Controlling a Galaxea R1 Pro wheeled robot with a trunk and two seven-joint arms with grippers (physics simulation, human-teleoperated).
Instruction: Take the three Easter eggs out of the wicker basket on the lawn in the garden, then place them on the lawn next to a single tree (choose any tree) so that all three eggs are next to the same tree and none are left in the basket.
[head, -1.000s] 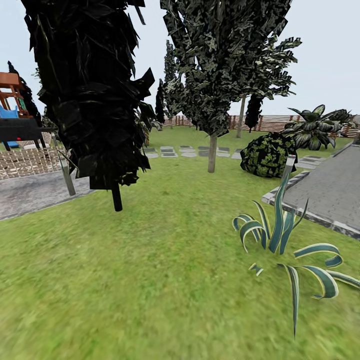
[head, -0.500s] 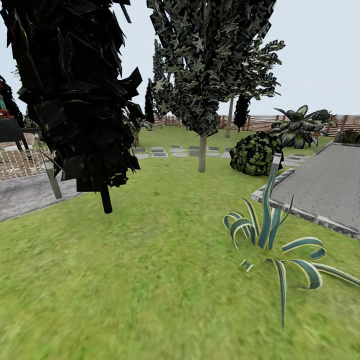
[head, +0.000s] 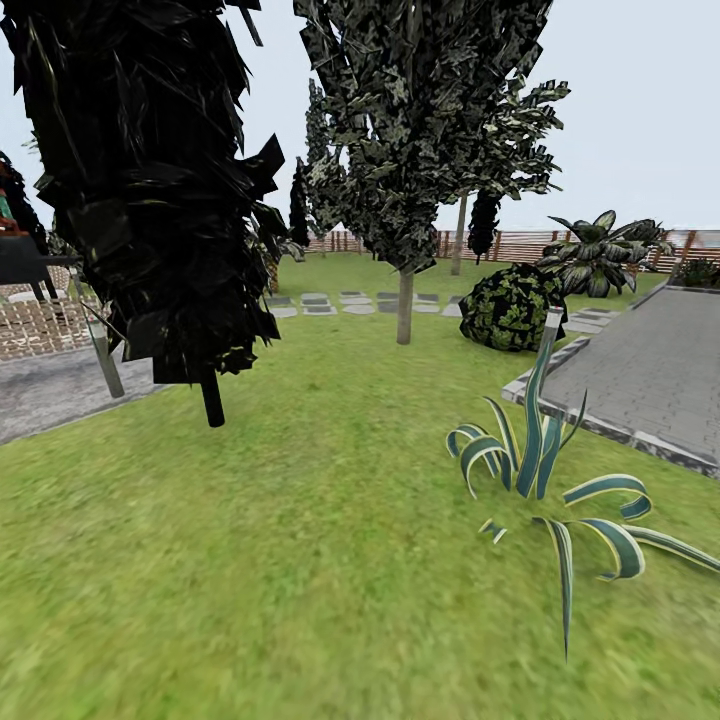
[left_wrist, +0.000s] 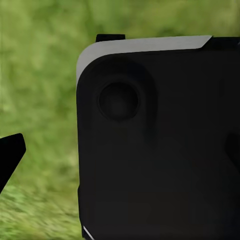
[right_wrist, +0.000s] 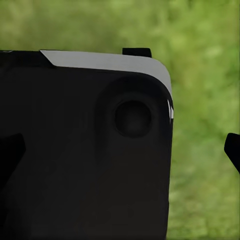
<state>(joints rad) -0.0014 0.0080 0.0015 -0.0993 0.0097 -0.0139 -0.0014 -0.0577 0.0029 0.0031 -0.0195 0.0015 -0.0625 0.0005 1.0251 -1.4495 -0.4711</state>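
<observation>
The Easter eggs and the wicker basket are out of view. The lawn (head: 300, 560) spreads wide in the head view, and the garden's brown slat fence (head: 570, 245) runs along the back. A tree with a pale grey-beige trunk (head: 404, 305) stands mid-distance ahead. In the left wrist view my left gripper (left_wrist: 120, 155) has its fingertips at opposite edges of the picture, over grass and a black body panel (left_wrist: 150, 150), and holds nothing. My right gripper (right_wrist: 120, 150) looks the same in the right wrist view, wide apart and holding nothing.
A thin dark-trunked black-leaved tree (head: 212, 400) stands close at the left. A striped spiky plant (head: 545, 470) grows at the right, with grey paving (head: 650, 380) behind it. A round dark bush (head: 512, 308) and stepping stones (head: 320, 303) lie farther back.
Between one second and half a second ago the whole head view shifted left and slightly up, so the camera moved. Since then nothing has changed.
</observation>
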